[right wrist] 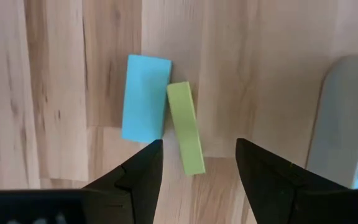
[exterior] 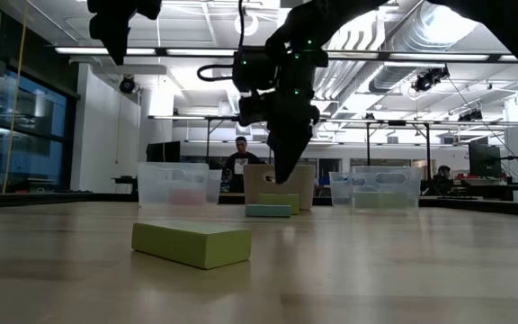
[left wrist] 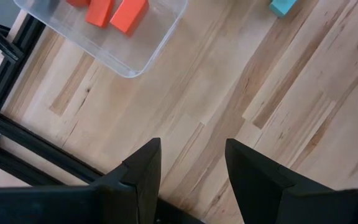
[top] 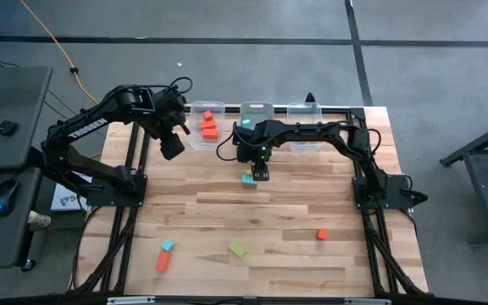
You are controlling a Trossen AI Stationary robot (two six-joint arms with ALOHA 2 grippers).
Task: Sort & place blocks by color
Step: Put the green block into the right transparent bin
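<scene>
The sorting looks partly done. Red blocks [top: 208,128] lie in the left bin [top: 195,135], and some blue shows in another bin. Left on the worktop [top: 278,220] are a blue bar [right wrist: 145,97] touching a green bar [right wrist: 186,128], plus a red, a blue, a green and another red block nearer the front. The right gripper [right wrist: 194,163] hangs above the touching pair, fingers spread, the green bar between them. The left gripper [left wrist: 191,168] waits beside the left bin, spread and empty.
</scene>
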